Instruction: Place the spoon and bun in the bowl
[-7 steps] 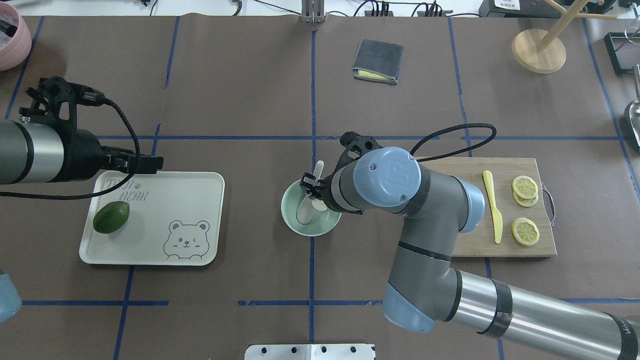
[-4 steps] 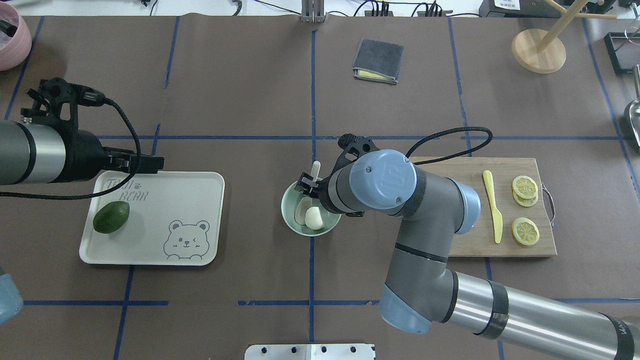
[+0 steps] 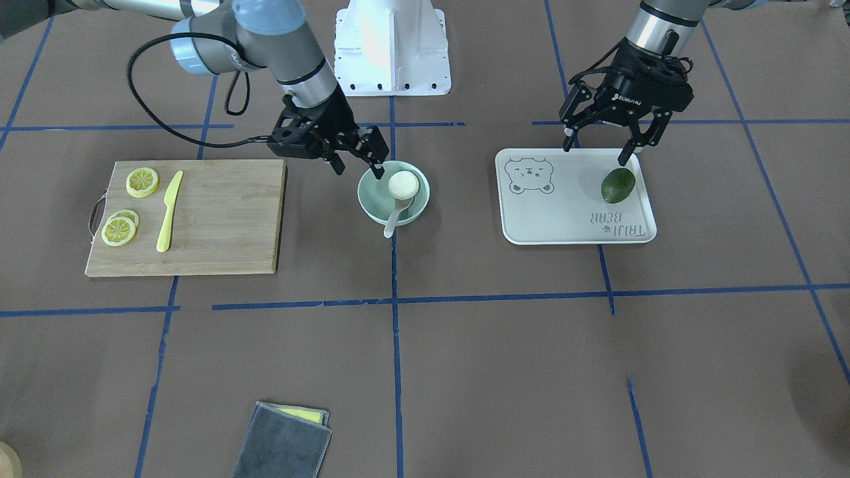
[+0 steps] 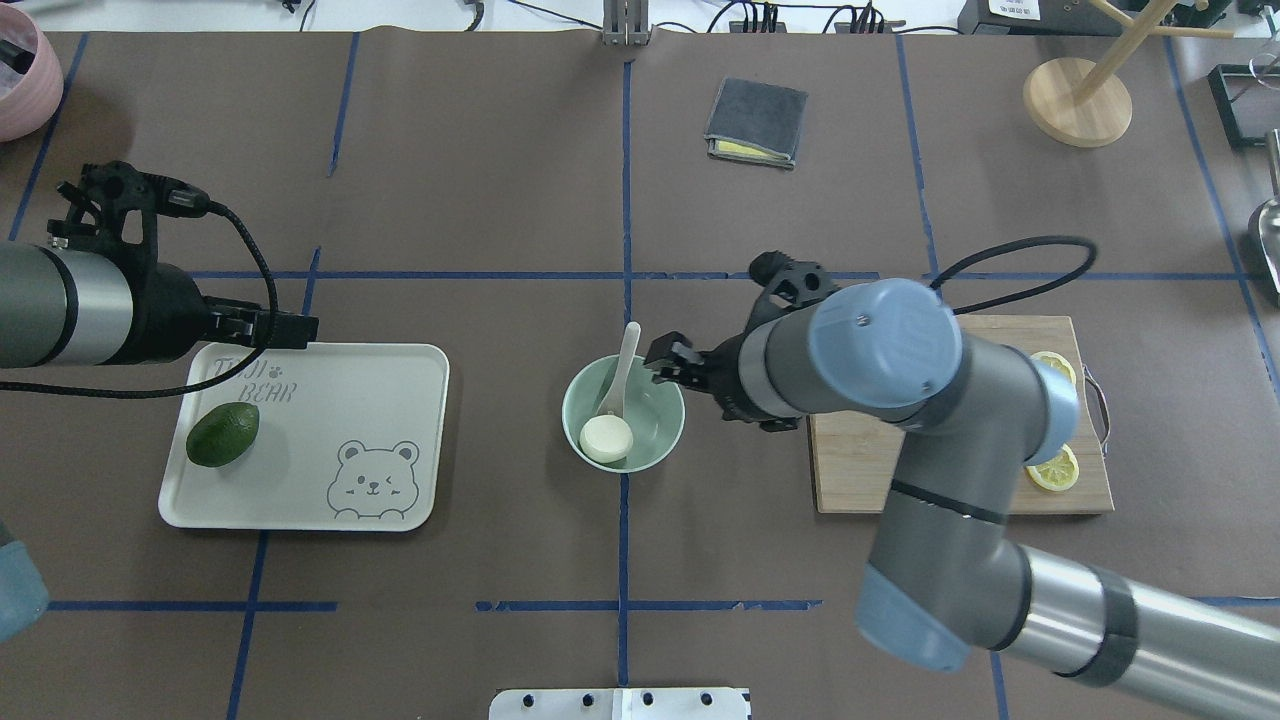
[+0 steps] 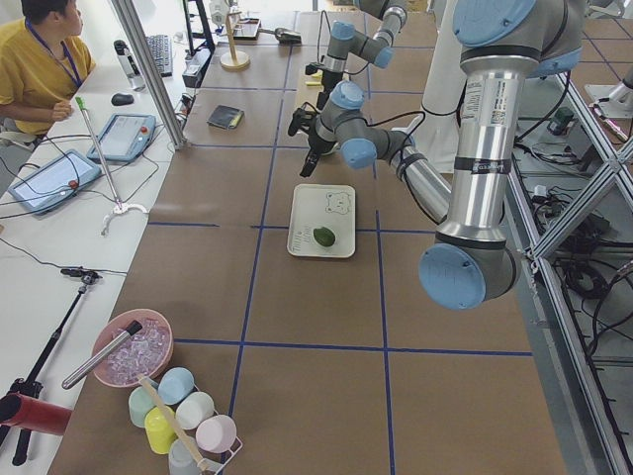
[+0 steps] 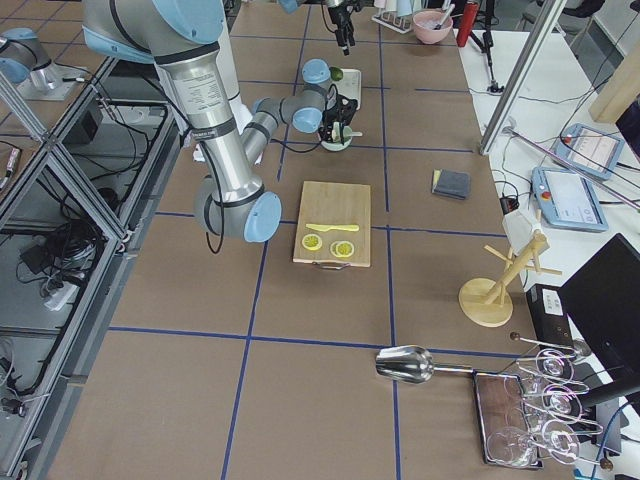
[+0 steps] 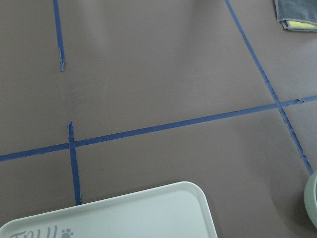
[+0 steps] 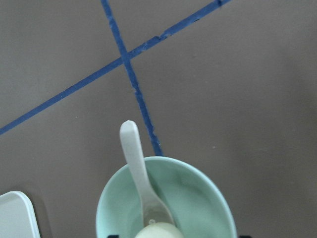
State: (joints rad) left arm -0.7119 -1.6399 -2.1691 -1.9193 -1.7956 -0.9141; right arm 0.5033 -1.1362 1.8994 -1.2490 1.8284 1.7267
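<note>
The pale mint-green bowl (image 4: 655, 425) stands at the table's centre. The white bun (image 4: 606, 439) lies inside it, at the near side. The off-white spoon (image 4: 627, 360) rests in the bowl with its scoop down and its handle over the far rim. My right gripper (image 4: 672, 365) is open and empty, just right of the bowl's rim; the front view shows its jaws spread (image 3: 358, 167). The right wrist view looks down on the bowl (image 8: 198, 193), spoon (image 8: 136, 163) and bun (image 8: 158, 230). My left gripper (image 3: 597, 149) is open and empty above the far edge of the tray.
A white bear tray (image 4: 330, 400) with an avocado (image 4: 222, 434) is on the left. A wooden cutting board (image 3: 226, 212) with lemon slices (image 3: 143, 181) and a yellow knife (image 3: 166, 212) is on the right. A grey cloth (image 4: 756, 122) lies far back.
My right gripper was over the bowl, let the bun drop into it, and has drawn back to the right of the bowl. The left arm has hardly moved.
</note>
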